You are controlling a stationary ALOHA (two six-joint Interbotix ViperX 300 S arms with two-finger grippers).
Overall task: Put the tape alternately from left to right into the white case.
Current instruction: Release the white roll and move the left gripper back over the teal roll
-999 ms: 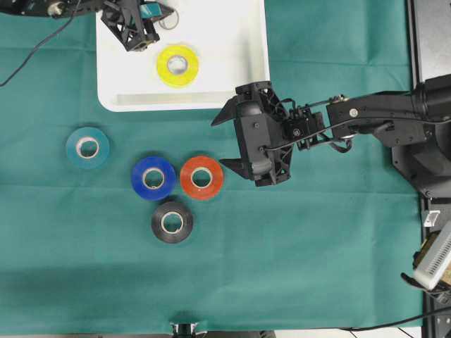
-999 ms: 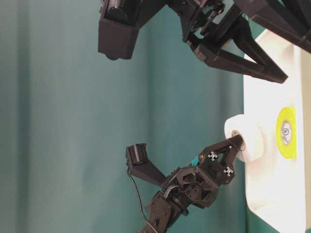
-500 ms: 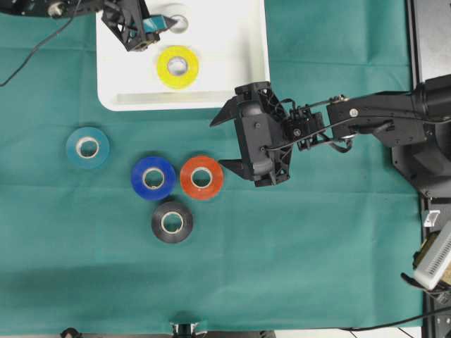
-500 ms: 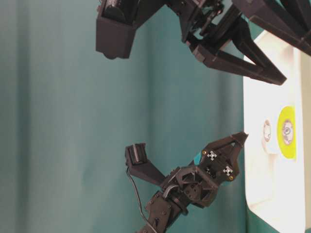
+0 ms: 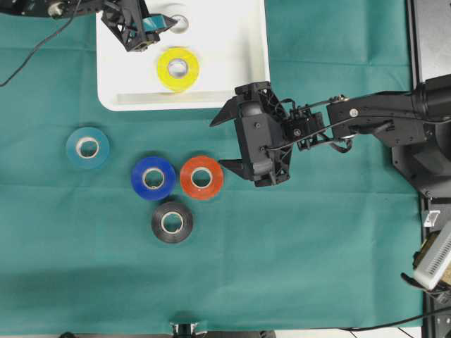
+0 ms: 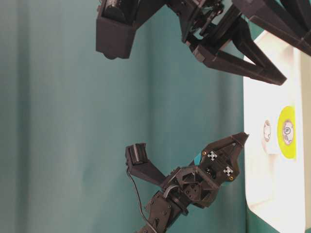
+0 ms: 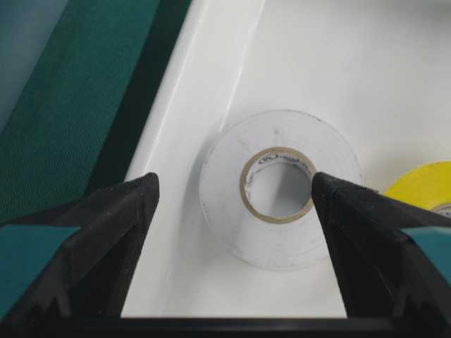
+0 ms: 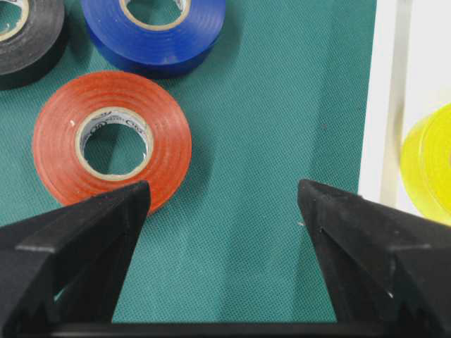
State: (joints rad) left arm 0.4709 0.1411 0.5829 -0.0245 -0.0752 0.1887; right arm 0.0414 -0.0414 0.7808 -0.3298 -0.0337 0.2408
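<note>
Lying flat in the case (image 5: 232, 42), the white roll (image 7: 278, 186) and yellow roll (image 5: 177, 68) made two of six placed. The left gripper (image 7: 232, 204) hung wide open over the white roll, holding nothing. The right gripper (image 5: 227, 141) stood wide open and empty, the orange roll (image 5: 201, 177) at its 8 o'clock; teal (image 5: 87, 147), blue (image 5: 153, 178) and black (image 5: 171, 222) also waited on the cloth.

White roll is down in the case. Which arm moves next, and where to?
Probably the left gripper: draw it back from the white roll, out toward the case's left edge. Its fingers stand open and empty beside that roll, the white roll and yellow roll already lie in the white case, and the right gripper is still.
</note>
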